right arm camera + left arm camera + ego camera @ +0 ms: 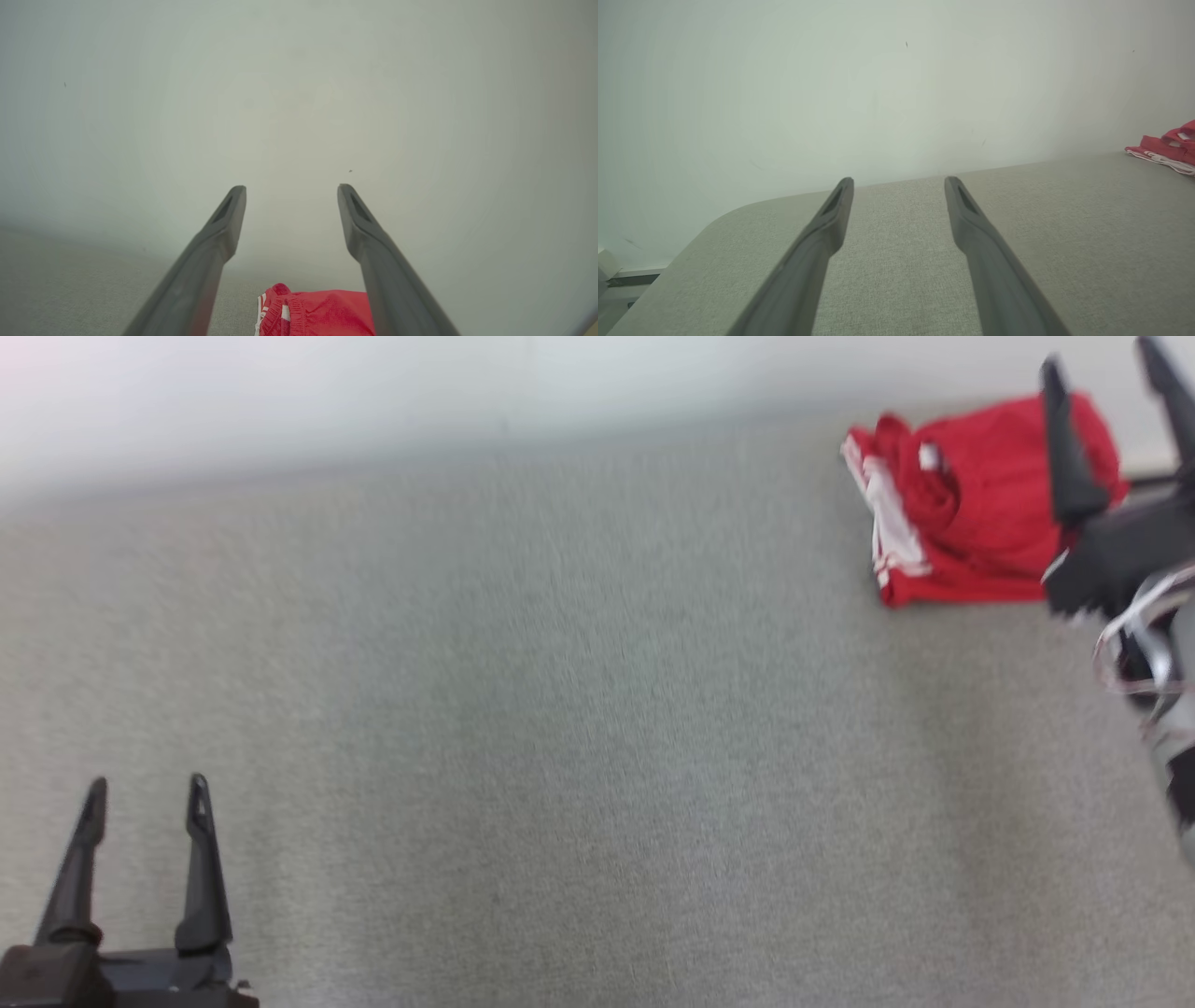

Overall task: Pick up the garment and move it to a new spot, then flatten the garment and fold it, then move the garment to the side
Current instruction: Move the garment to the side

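The garment (971,513) is red with white side stripes and lies folded in a compact bundle at the far right of the grey table (560,728), close to the pale wall. Above its right part hovers my right gripper (1106,364), open and empty, its fingers apart. In the right wrist view the garment (317,312) shows low down between the fingers of that gripper (292,191). My left gripper (145,789) stands open and empty at the lower left, far from the garment. The left wrist view has the gripper (899,182) over bare table and the garment (1169,151) at its right edge.
A pale wall (373,392) runs along the table's far edge. The table's rounded corner (714,219) lies ahead and to the left in the left wrist view, with a white block (607,263) on the floor past it.
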